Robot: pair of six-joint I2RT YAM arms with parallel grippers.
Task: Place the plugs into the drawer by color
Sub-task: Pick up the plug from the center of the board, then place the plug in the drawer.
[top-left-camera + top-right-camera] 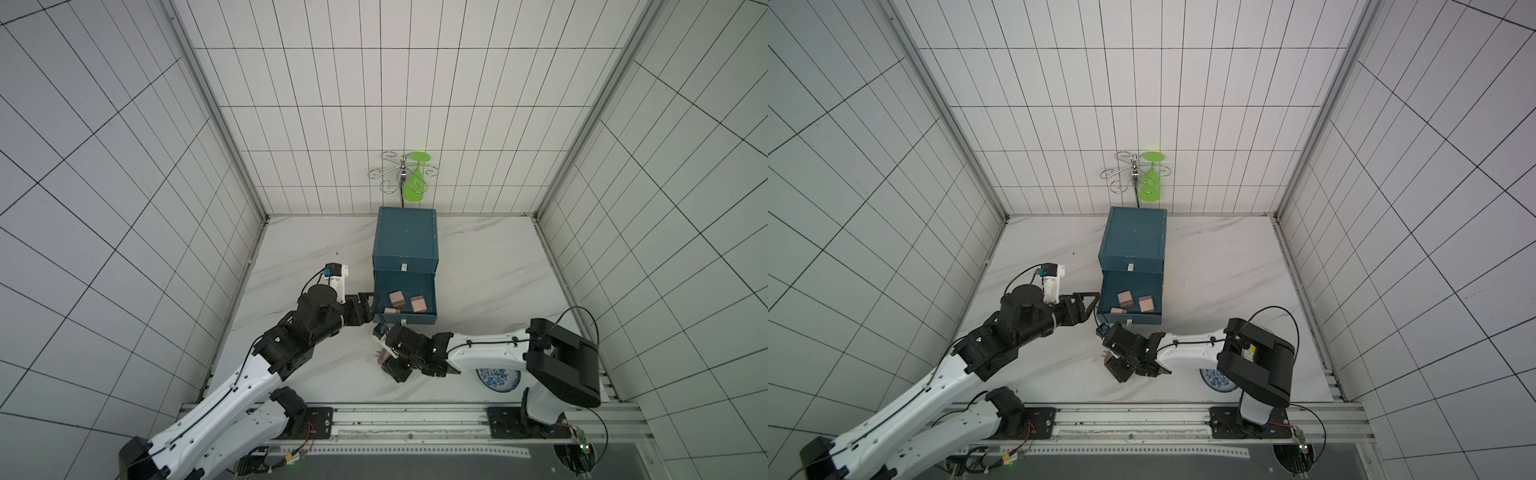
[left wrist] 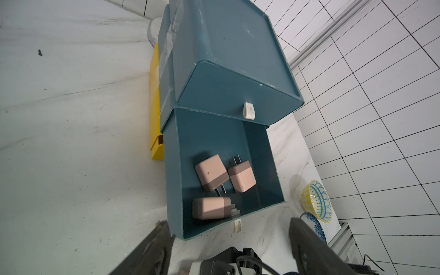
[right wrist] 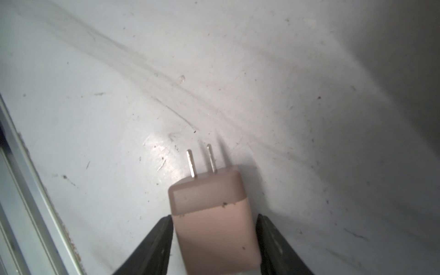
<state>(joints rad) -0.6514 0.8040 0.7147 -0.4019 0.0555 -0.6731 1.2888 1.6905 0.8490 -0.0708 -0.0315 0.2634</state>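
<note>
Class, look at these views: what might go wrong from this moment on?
The right tool pinches the pink plug by its back half only, so it may pivot or slip when lifted. The open left tool sits at the front corner of the open drawer; the arms may clash there. Three plugs inside could block the drop.

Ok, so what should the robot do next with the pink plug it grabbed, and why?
Probably carry the pink plug up over the open drawer. The right gripper is shut on it, and that drawer already holds three pink plugs, so it likely belongs there.
</note>
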